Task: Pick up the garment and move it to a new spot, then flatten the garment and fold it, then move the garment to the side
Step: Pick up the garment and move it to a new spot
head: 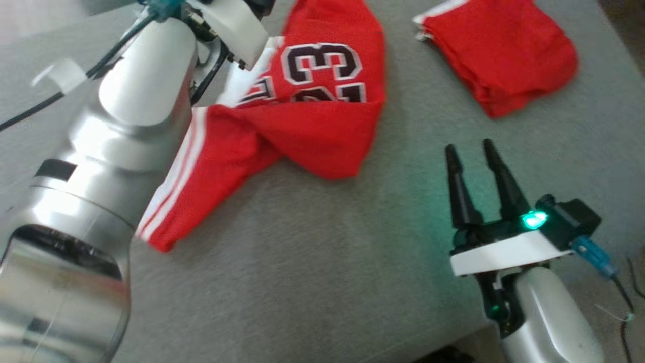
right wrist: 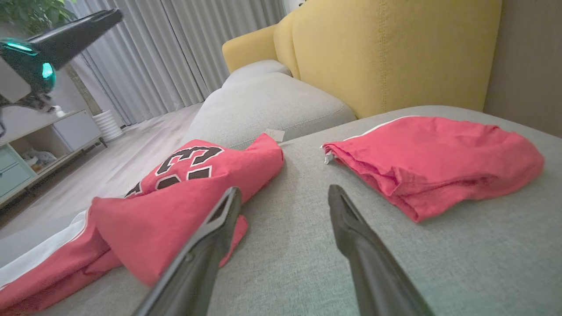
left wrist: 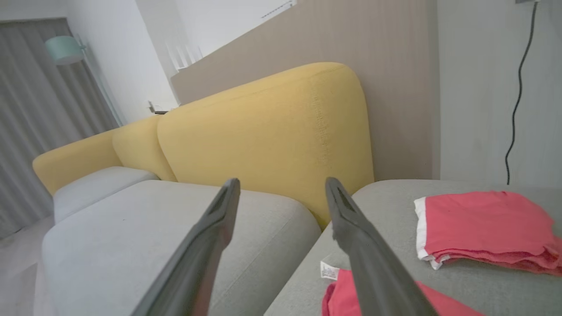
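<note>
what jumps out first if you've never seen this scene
The crumpled red jersey with white stripes and black numerals sprawls across the grey fabric sofa seat, left of centre in the head view. A folded red garment lies apart at upper right, and the right gripper hovers open below it.

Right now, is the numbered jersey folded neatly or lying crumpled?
Crumpled. The jersey lies bunched and twisted on the grey cushion, its number partly hidden under a fold.
</note>
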